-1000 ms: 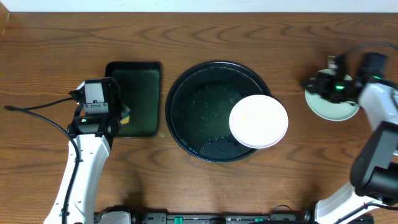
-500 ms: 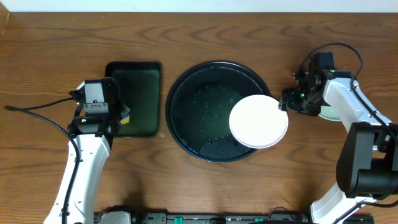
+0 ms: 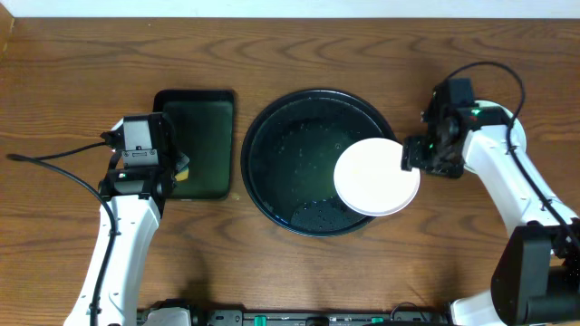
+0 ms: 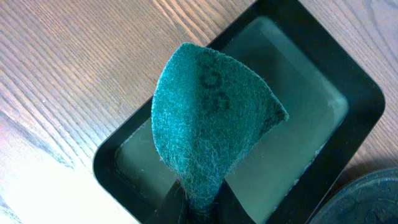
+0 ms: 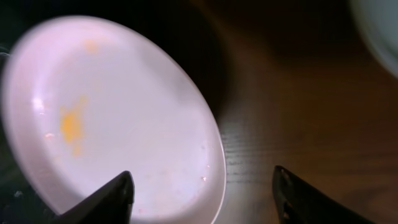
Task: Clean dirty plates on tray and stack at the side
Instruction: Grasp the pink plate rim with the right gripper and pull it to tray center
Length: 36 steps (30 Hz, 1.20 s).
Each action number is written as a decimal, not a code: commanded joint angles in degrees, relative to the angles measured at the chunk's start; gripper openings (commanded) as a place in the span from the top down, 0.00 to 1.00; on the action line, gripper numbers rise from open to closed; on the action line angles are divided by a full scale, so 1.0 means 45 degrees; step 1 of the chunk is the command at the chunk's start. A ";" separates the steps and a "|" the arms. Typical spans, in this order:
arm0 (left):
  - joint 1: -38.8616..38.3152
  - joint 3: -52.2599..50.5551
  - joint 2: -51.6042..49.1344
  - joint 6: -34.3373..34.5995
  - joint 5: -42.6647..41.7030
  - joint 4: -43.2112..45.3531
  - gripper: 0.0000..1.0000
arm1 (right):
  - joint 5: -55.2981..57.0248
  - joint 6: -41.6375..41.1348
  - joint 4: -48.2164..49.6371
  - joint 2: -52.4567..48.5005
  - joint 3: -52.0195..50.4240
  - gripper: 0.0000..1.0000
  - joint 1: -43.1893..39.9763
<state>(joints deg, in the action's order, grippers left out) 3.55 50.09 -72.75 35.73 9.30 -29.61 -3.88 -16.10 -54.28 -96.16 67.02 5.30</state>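
Note:
A white plate (image 3: pixel 372 178) with yellow smears (image 5: pixel 71 124) lies in the right part of the round black tray (image 3: pixel 281 154), its right edge over the tray's rim. My right gripper (image 3: pixel 412 156) is open and empty at that edge. In the right wrist view (image 5: pixel 202 193) one finger is over the plate and the other over the wood. A pale plate (image 5: pixel 379 25) shows at the top right corner there; the right arm partly hides it in the overhead view. My left gripper (image 3: pixel 178 167) is shut on a teal sponge (image 4: pixel 208 124).
A rectangular black tray (image 3: pixel 204 145) holding greenish liquid (image 4: pixel 292 130) stands left of the round tray, under the sponge. Dark wood tabletop (image 3: pixel 453 235) lies all round. A cable (image 3: pixel 54 163) trails from the left arm.
My right gripper has moved left, from over the pale plate at the right side to the white plate's right edge. The left arm and sponge have not moved.

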 commanded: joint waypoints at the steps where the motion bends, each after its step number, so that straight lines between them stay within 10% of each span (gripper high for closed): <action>1: 0.0053 -0.0015 -0.0053 -0.0170 -0.0053 0.0015 0.92 | 0.0899 -0.1209 0.0447 -0.0044 -0.0835 0.29 0.0029; 22: 0.0053 -0.0015 -0.0053 -0.0175 -0.0505 0.0155 0.92 | 0.0039 -0.2205 0.1996 -0.0044 -0.1744 0.97 0.1083; 36: 0.0053 -0.0015 -0.0053 -0.0345 -0.1185 0.0238 0.92 | -0.3497 -0.1846 0.4648 -0.0034 -0.1729 0.99 0.1549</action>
<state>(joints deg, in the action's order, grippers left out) 3.55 50.09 -72.75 35.66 6.28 -28.97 -14.15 -24.88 -35.24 -96.18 59.44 10.55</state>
